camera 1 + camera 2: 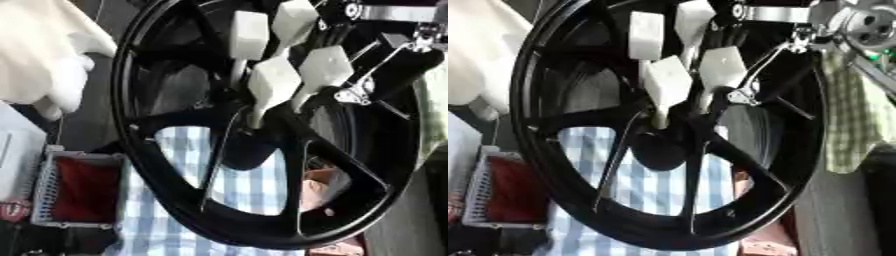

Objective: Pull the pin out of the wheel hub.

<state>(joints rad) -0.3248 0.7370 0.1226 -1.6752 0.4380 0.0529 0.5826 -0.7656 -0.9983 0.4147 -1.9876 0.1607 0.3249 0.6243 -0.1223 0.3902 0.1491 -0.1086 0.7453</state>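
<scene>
Right hand (289, 70) fingers bunched at wheel hub (241, 145), pinching pale pin (255, 117). Risk: fingertips slip off pin; wheel tips.

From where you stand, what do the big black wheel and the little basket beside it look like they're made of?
The wheel looks like glossy black painted metal or moulded plastic, judging by sheen on its spokes; I can't tell which. The basket looks like pale plastic mesh with a red lining.
</scene>
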